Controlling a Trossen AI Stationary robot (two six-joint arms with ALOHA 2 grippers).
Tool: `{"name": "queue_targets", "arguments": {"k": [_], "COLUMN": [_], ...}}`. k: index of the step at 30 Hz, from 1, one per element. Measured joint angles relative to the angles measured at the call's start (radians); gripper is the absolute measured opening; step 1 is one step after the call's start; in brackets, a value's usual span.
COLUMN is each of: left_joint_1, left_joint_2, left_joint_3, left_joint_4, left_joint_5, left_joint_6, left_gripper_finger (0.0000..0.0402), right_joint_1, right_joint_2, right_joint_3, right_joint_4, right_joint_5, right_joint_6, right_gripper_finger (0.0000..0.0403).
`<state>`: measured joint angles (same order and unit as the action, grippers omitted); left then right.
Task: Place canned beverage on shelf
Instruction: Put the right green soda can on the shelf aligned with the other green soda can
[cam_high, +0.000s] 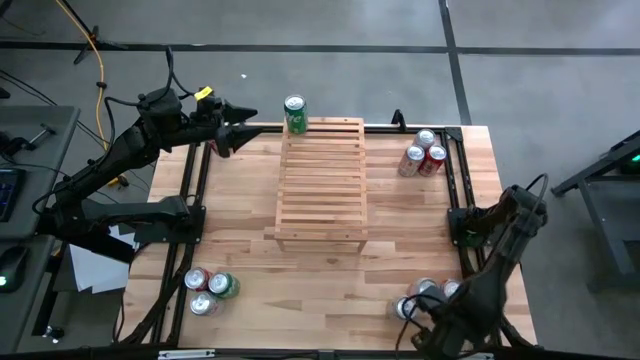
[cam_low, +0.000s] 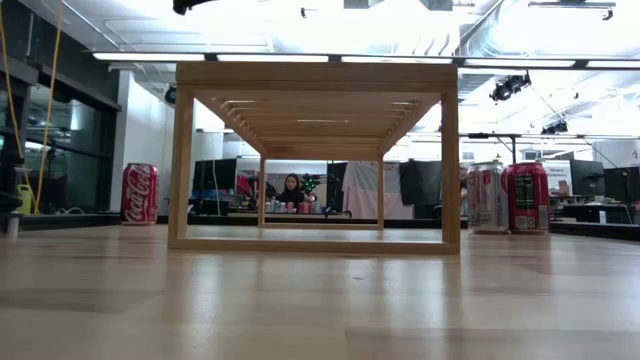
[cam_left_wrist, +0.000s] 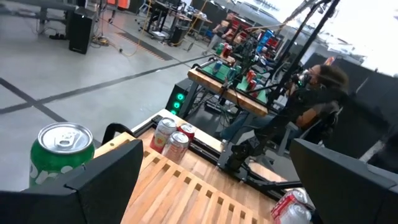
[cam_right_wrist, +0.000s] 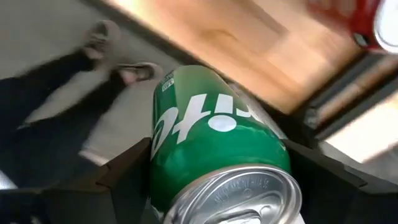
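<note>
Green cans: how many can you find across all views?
3 green cans: one at the shelf's far-left corner, one in the near-left group, one between the right gripper's fingers. Others may be hidden.

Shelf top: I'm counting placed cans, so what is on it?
One green can stands at the shelf's far left corner; nothing else shows on its slats. The low view sees only the underside, not the top.

shelf (cam_high: 321, 180) top: bare exc. green can (cam_high: 295, 114) at far-left corner
bench (cam_high: 240, 230) centre-left: open
</note>
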<state>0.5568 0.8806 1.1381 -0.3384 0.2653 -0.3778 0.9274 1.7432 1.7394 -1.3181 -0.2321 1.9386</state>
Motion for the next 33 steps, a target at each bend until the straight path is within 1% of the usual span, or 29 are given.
{"name": "queue_targets", "arguments": {"k": [1,3,6,8,11,13,15,18,20,22,24,27,30,33], "left_joint_1": [0.000,0.000,-0.004,-0.016,-0.064,-0.117,-0.181,-0.286,-0.349,-0.396,-0.432,-0.471,-0.500,-0.523], "left_joint_2": [0.000,0.000,0.000,0.000,0.002,0.007,0.018,0.042,0.060,0.077,0.091,0.113,0.138,0.169], "left_joint_3": [0.000,0.000,0.000,0.000,0.000,0.001,0.001,0.001,0.001,0.001,0.001,0.001,0.001,0.001], "left_joint_4": [0.000,-0.001,0.000,0.001,0.002,0.002,0.005,0.004,0.018,0.045,0.092,0.159,0.186,0.184], "left_joint_5": [0.009,0.043,0.130,0.177,0.183,0.174,0.156,0.050,-0.031,-0.085,-0.093,-0.081,-0.064,-0.065], "left_joint_6": [0.015,0.042,0.064,0.050,0.024,0.024,0.044,0.123,0.209,0.294,0.358,0.434,0.497,0.519], "left_gripper_finger": [0.0400,0.0400,0.0400,0.0400,0.0400,0.0400,0.0400,0.0400,0.0400,0.0400,0.0400,0.0400,0.0400,0.0400], "right_joint_1": [-0.006,-0.019,-0.057,-0.099,-0.191,-0.257,-0.328,-0.425,-0.479,-0.522,-0.559,-0.602,-0.637,-0.657], "right_joint_2": [0.000,0.000,-0.002,-0.002,-0.002,-0.002,-0.002,-0.002,-0.002,-0.002,-0.002,-0.002,-0.002,-0.002], "right_joint_3": [0.050,0.142,0.250,0.299,0.349,0.371,0.388,0.395,0.395,0.395,0.395,0.395,0.395,0.395], "right_joint_4": [-0.020,-0.059,-0.120,-0.150,-0.141,-0.112,-0.057,0.055,0.140,0.189,0.211,0.222,0.248,0.288], "right_joint_5": [0.045,0.169,0.391,0.540,0.714,0.796,0.851,0.894,0.883,0.852,0.819,0.801,0.773,0.771], "right_joint_6": [-0.010,-0.035,-0.106,-0.184,-0.370,-0.518,-0.674,-0.899,-1.039,-1.144,-1.213,-1.296,-1.350,-1.405], "right_gripper_finger": [0.0300,0.0300,0.0300,0.0300,0.0300,0.0300,0.0300,0.0300,0.0300,0.0300,0.0300,0.0300,0.0300,0.0300]}}
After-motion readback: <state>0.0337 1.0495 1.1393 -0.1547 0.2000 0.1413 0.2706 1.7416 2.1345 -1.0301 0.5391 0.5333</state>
